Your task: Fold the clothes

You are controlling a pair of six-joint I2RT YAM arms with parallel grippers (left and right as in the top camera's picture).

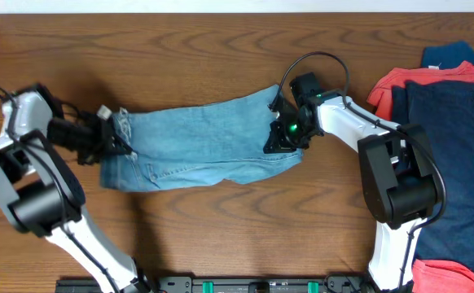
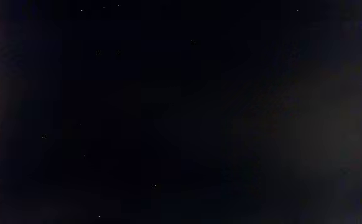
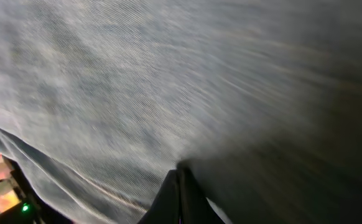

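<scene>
Jeans [image 1: 204,142] [image 3: 137,81] are one pair only, light blue denim, and they lie flat across the middle of the wooden table [image 1: 180,49] with the long side running left to right and the right end a little farther from the robot. Two grippers are at this pair, one at each end. The left gripper [image 1: 111,138] sits at the left end, on the frayed hem [image 1: 123,118]. Its wrist camera gives only black, so I cannot tell whether its jaws, which are narrow, hold the cloth. The right gripper [image 1: 279,138] [image 3: 180,180] is at the right end. In its wrist view the two fingers are pressed together to a point with the denim caught at the tips, and the cloth fills nearly all of that view. At the right edge of the table is a pile of other clothes: one navy garment [image 1: 457,155] on top, one teal garment [image 1: 453,53] showing behind it, and coral-red cloth [image 1: 392,85] at the far side and again at the near side [image 1: 457,275] — one piece or two, I cannot tell. The pile is apart from the jeans, and the right arm [image 1: 347,122] lies between them. Bare wood is open beyond the jeans and also on the near side, between the two arm bases.
</scene>
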